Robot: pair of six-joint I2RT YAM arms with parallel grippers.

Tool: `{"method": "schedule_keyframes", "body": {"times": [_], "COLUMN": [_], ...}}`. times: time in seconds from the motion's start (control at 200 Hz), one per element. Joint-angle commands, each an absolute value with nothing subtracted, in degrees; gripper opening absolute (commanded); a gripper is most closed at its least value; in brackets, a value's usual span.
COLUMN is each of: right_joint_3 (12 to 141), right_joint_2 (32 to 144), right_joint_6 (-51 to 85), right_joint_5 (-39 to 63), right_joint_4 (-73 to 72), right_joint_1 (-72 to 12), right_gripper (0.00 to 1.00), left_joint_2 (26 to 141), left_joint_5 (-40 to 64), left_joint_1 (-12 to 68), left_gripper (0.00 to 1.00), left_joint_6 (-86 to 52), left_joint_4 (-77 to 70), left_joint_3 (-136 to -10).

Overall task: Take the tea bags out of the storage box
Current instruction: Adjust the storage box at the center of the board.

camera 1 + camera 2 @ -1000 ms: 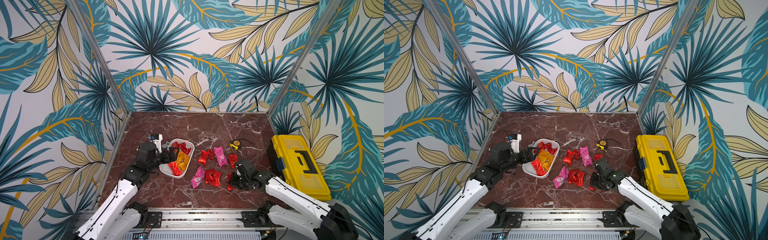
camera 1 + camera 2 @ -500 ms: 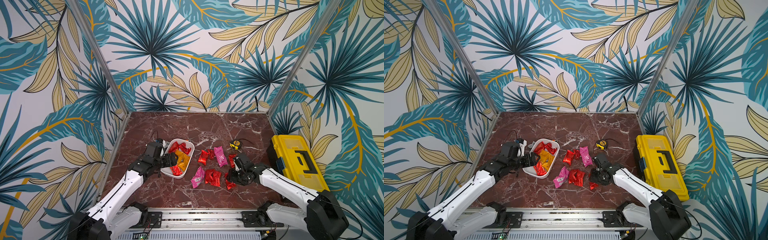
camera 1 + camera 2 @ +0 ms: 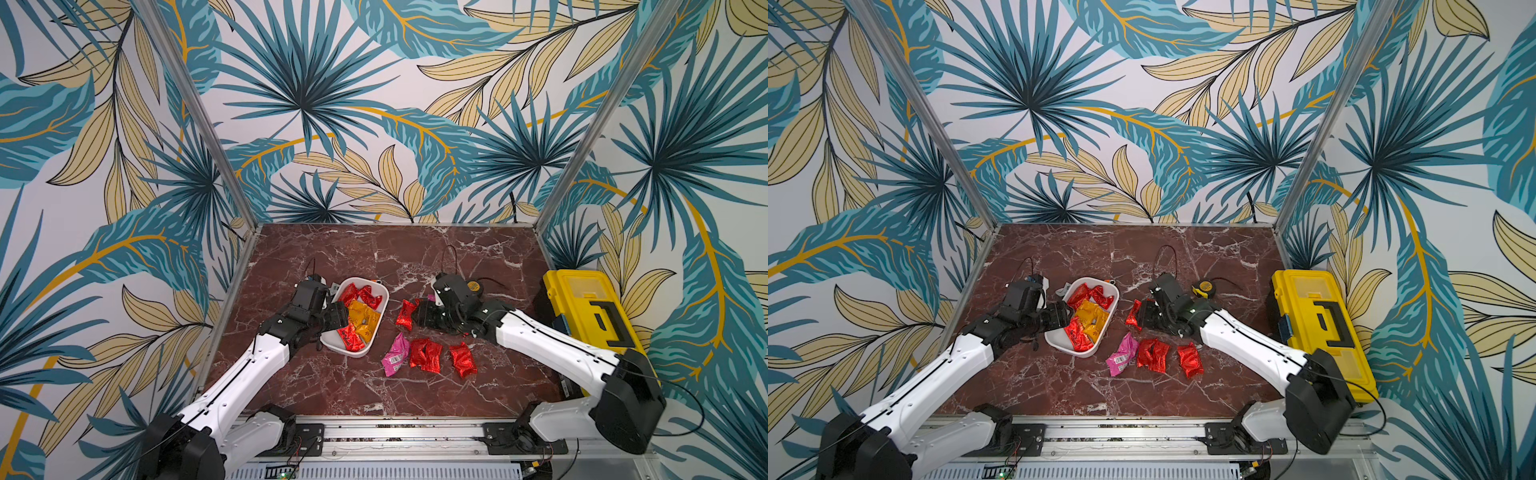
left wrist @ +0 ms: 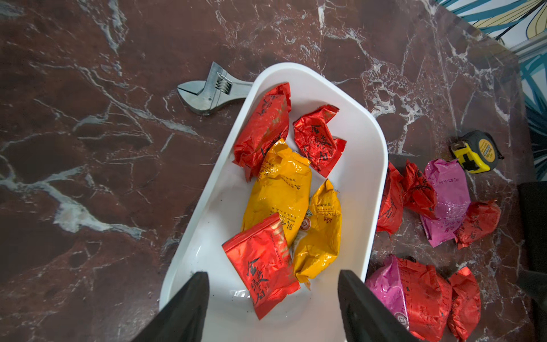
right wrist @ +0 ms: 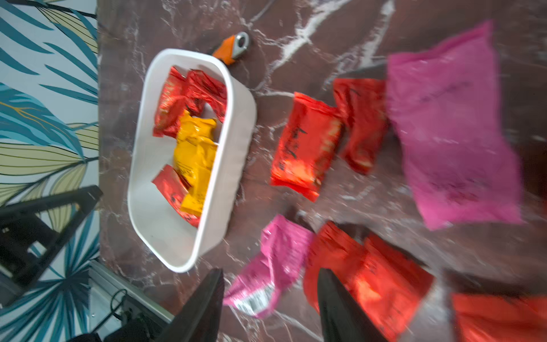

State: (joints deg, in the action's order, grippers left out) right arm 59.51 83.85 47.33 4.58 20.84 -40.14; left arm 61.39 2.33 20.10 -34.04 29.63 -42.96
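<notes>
Right end effector point(image 5: 270, 272): released, empty, moved off a red tea bag point(image 3: 462, 359) left on the worktop point(image 3: 353, 257).
Left end effector point(image 4: 272, 275): unclenched, newly lowered over the storage box point(image 4: 367, 183).
Remaining: five tea bags point(image 4: 281, 189) inside.

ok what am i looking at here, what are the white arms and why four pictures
Two robot arms work at a marble table. Two pictures come from two cameras overhead; the other two from cameras on the arms' wrists, looking past their black fingers. The storage box is the white tray, holding five red and orange tea bags; more sachets lie outside it. A yellow toolbox, a tape measure and a wrench sit nearby. The left gripper hangs open over the box; the right gripper is open above the loose sachets. Nothing is held.
</notes>
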Motion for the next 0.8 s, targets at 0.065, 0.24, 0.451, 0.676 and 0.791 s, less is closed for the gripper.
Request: {"method": "schedule_keyframes", "body": {"times": [0.065, 0.24, 0.451, 0.676, 0.791], "right_joint_3": [66.37, 72.63, 77.89, 84.14, 85.94], "right_joint_2": [95.59, 103.98, 110.6, 115.57, 117.15], "right_joint_6": [51.59, 51.51, 51.59, 51.72, 52.58], "right_joint_5": [8.04, 10.78, 12.18, 13.96, 15.09], "right_joint_4": [13.02, 11.1, 11.41, 11.5, 10.51], "right_joint_1": [-41.17, -42.06, -43.12, -45.06, -45.35], "right_gripper": [0.5, 0.47, 0.43, 0.42, 0.42], "left_joint_2": [59.1, 57.46, 55.57, 53.52, 52.96], "left_joint_5": [1.77, 1.27, 1.09, 0.79, 1.0], "left_joint_1": [19.86, 19.94, 19.91, 19.9, 19.86], "left_gripper": [0.73, 0.72, 0.72, 0.71, 0.69], "left_joint_6": [-35.05, -33.86, -33.46, -33.47, -33.74], "left_joint_4": [29.41, 30.58, 31.51, 32.45, 32.39], "left_joint_3": [-42.56, -42.28, -42.11, -41.51, -40.68]}}
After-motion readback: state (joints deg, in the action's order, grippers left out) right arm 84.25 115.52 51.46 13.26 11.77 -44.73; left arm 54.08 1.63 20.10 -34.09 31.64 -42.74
